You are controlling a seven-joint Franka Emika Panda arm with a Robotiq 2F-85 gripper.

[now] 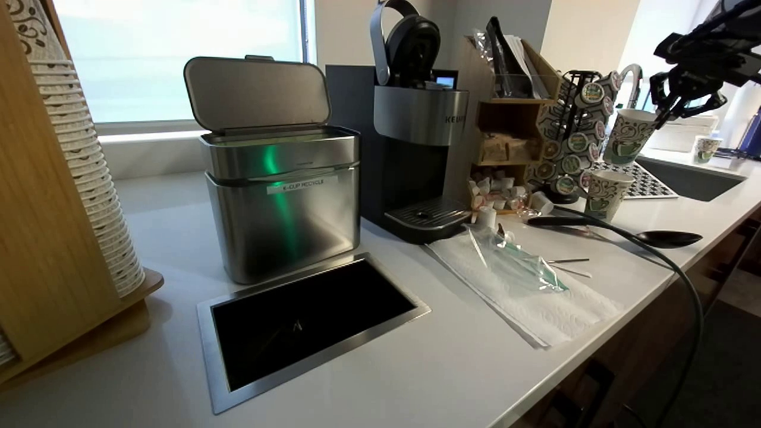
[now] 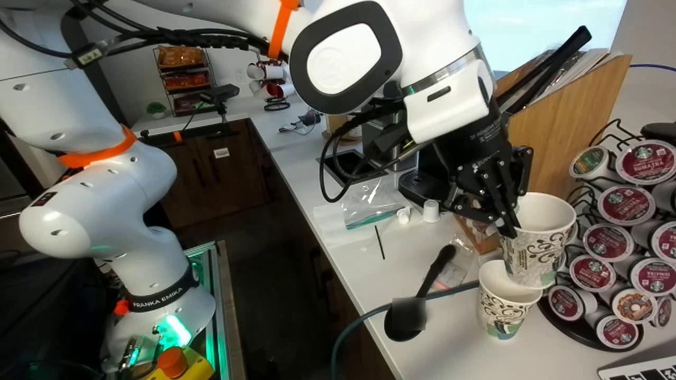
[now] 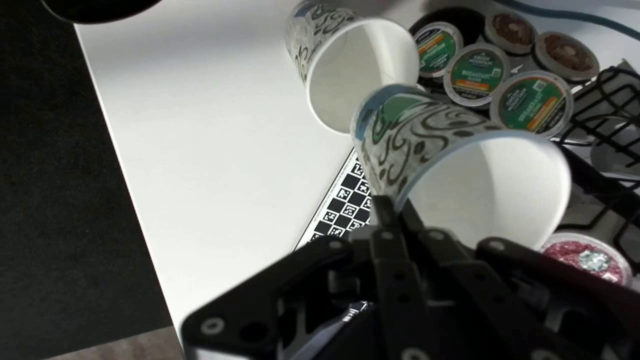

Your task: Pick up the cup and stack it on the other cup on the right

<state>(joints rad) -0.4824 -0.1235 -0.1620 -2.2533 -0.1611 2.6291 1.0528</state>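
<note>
A black Robotiq gripper [image 2: 508, 228] hangs above a white worktop [image 2: 449, 353], its fingers narrow and pinching the rim of a scroll-patterned paper cup [image 2: 544, 250]. This held cup is mouth up and off the surface, just above a matching lower cup [image 2: 501, 316], which stands upright between the worktop's front edge and a K-Cup carousel [image 2: 567, 330]. Whether the two cups touch cannot be told.

The wrist view gives the grip most clearly: the rim passes between the fingertips, and the white insides of both cups are visible. It also shows Green Mountain Breakfast Blend pods [image 3: 477, 75] on the carousel, while an exterior view shows its Starbucks Sumatra pods [image 2: 626, 207].

In an exterior view, the white Franka Emika Panda arm [image 2: 433, 31] extends over the front edge from a base beside the worktop.

In an exterior view, a Keurig brewer [image 1: 416, 113] and a steel K-Cup recycle bin [image 1: 285, 220], lid raised, stand toward the back edge, with a stack of nested cups [image 1: 89, 172] toward the end opposite the sink [image 1: 695, 178]. Past the sink is a third paper cup [image 1: 706, 150]. A checkered marker board [image 1: 651, 183] lies beside the sink; the wrist view catches part of it.

In both exterior views, a black spoon [image 1: 666, 239] lies near the front edge.
</note>
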